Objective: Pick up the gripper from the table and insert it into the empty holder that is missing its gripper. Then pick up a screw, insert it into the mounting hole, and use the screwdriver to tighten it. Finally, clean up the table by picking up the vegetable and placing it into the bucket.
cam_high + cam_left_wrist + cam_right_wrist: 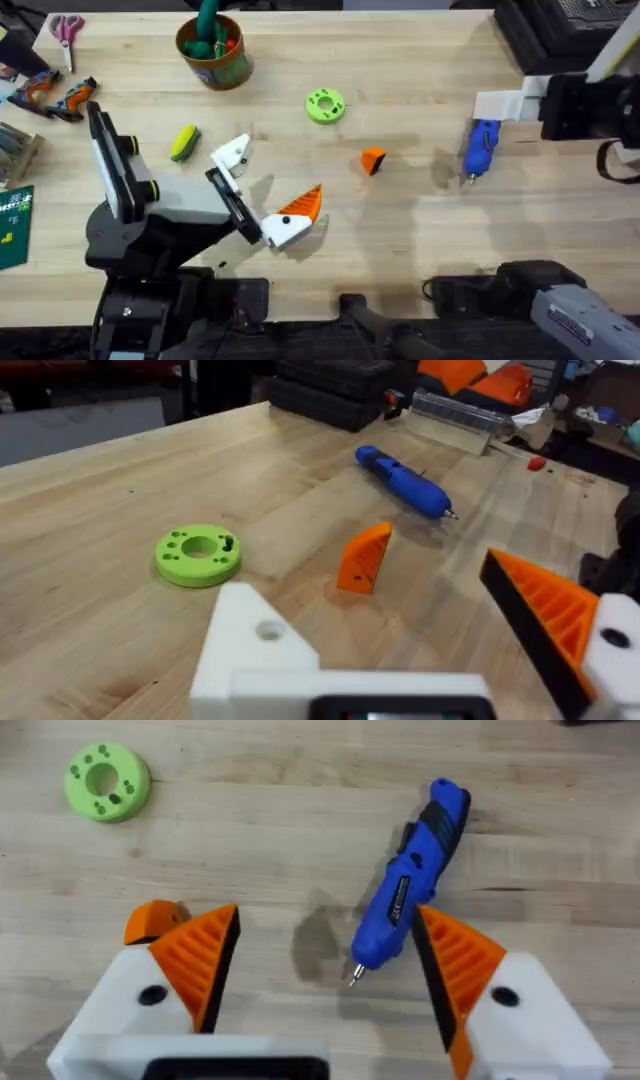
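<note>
Bright, even light overhead; soft shadows pool beside the screwdriver [481,148], and the table [420,230] looks slightly hazy.

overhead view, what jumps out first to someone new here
The bright blue screwdriver lies on the table's right side, with the right tool open over it. Mid-table sits the small loose orange gripper, and near it the left tool shows one plain white holder missing its tip.

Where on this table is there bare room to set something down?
Bare wood runs along the near edge between the left gripper and the screwdriver, and along the far edge between the bucket and the black cases. The far left corner, with scissors and hand tools, is crowded.
</note>
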`<action>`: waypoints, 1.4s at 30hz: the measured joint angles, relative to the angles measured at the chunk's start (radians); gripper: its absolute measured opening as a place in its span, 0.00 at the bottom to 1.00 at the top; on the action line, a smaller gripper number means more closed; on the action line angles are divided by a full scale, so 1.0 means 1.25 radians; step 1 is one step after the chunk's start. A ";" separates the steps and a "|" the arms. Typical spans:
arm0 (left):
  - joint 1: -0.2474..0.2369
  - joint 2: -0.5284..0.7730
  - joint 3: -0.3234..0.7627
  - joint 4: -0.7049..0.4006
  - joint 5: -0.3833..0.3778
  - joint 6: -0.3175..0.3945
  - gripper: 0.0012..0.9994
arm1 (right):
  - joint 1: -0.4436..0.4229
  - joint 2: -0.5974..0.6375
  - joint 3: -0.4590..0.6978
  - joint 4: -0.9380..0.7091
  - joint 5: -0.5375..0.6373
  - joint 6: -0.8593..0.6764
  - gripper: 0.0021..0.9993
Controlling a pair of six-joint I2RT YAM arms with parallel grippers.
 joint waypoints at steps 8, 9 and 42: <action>0.000 0.000 0.000 0.000 0.000 0.000 0.99 | 0.000 0.000 0.000 -0.001 -0.036 -0.003 0.99; 0.000 0.000 0.000 0.000 0.000 0.000 0.99 | 0.001 0.000 0.000 0.000 -0.050 -0.007 0.99; 0.000 0.000 0.000 0.000 0.000 0.000 0.99 | 0.463 0.410 0.003 0.104 -0.016 -0.001 0.99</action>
